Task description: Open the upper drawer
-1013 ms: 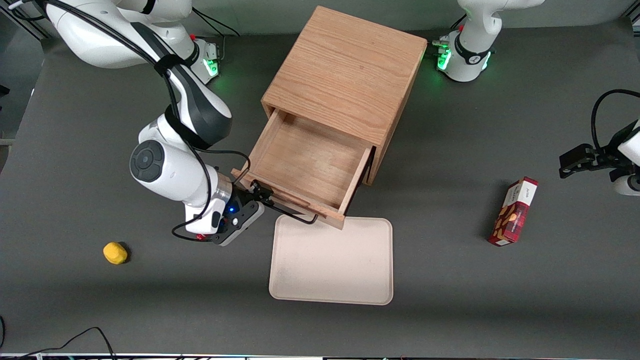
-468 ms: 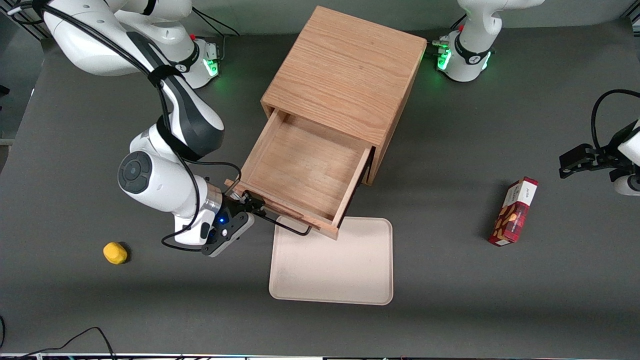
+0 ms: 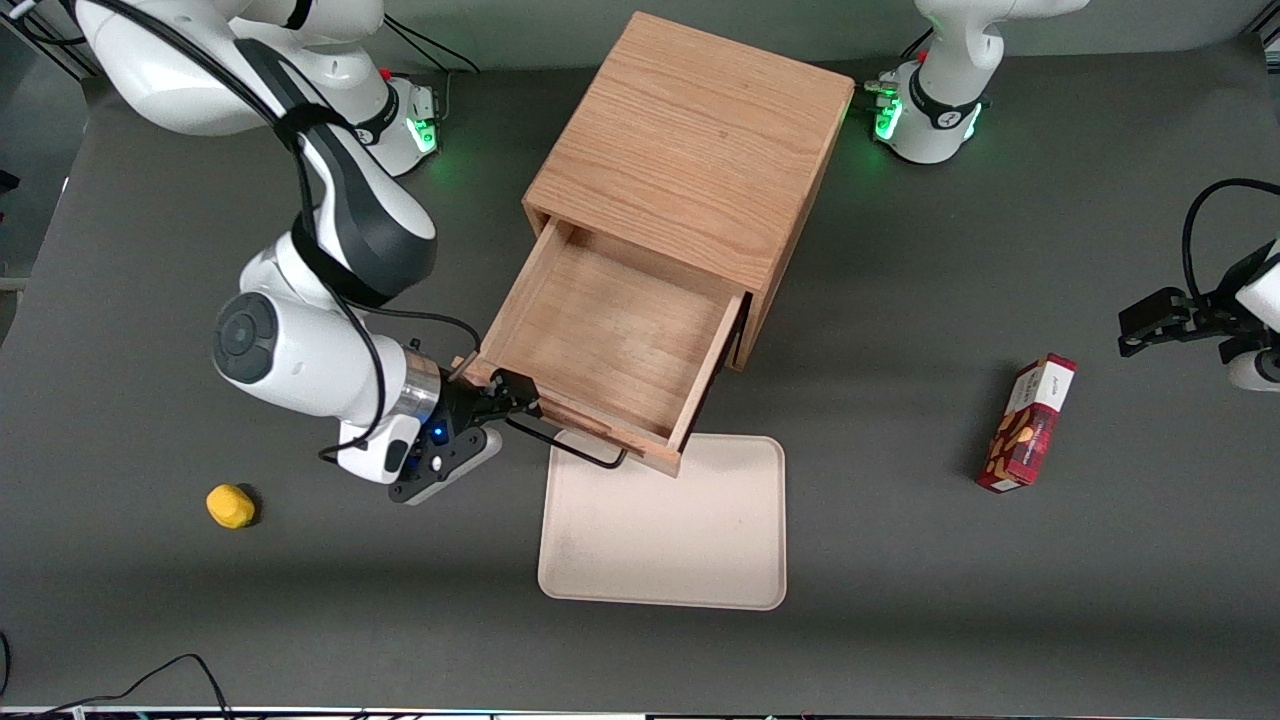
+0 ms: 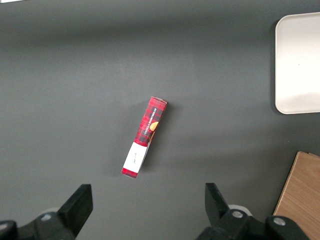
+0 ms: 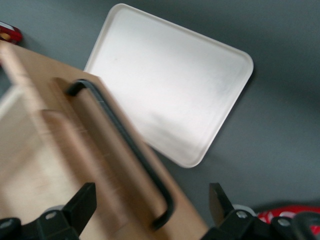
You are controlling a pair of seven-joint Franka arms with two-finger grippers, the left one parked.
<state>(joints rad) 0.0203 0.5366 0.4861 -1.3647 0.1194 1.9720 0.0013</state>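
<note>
The upper drawer (image 3: 610, 330) of the oak cabinet (image 3: 690, 140) stands pulled far out toward the front camera, its inside bare. Its thin black bar handle (image 3: 570, 448) runs along the drawer front, above the tray's edge. My right gripper (image 3: 515, 392) is at the handle's end that lies toward the working arm's end of the table. In the right wrist view the gripper (image 5: 151, 205) is open, its fingers wide apart on either side of the handle's (image 5: 120, 135) bent end, not pressing it. The lower drawer is hidden under the upper one.
A cream tray (image 3: 665, 530) lies on the table in front of the drawer; it also shows in the right wrist view (image 5: 170, 85). A yellow object (image 3: 230, 505) lies toward the working arm's end. A red box (image 3: 1028, 423) lies toward the parked arm's end.
The drawer has come a little farther out toward the front camera. My right arm's wrist has swung toward the working arm's end of the table, with the gripper staying at the handle's end.
</note>
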